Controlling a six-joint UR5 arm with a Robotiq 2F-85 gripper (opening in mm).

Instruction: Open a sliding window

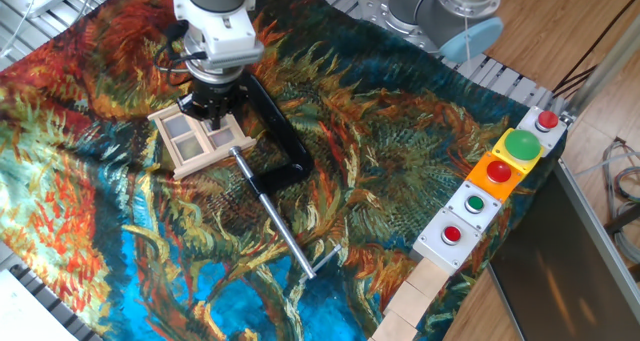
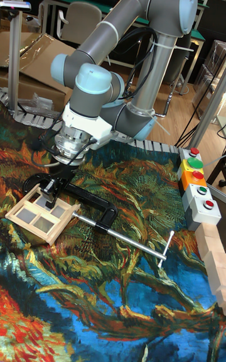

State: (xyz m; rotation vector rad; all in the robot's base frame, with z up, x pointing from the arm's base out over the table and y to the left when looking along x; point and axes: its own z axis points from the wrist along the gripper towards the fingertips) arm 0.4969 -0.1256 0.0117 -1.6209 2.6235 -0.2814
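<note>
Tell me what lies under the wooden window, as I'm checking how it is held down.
The sliding window lies flat on the painted cloth, with the black C-clamp beside it. The gripper covers its far edge, so any clamping there is hidden.

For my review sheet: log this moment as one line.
phase: at window | gripper: low over far edge of sliding window, jaw state unclear | C-clamp: beside window | cloth-covered table
</note>
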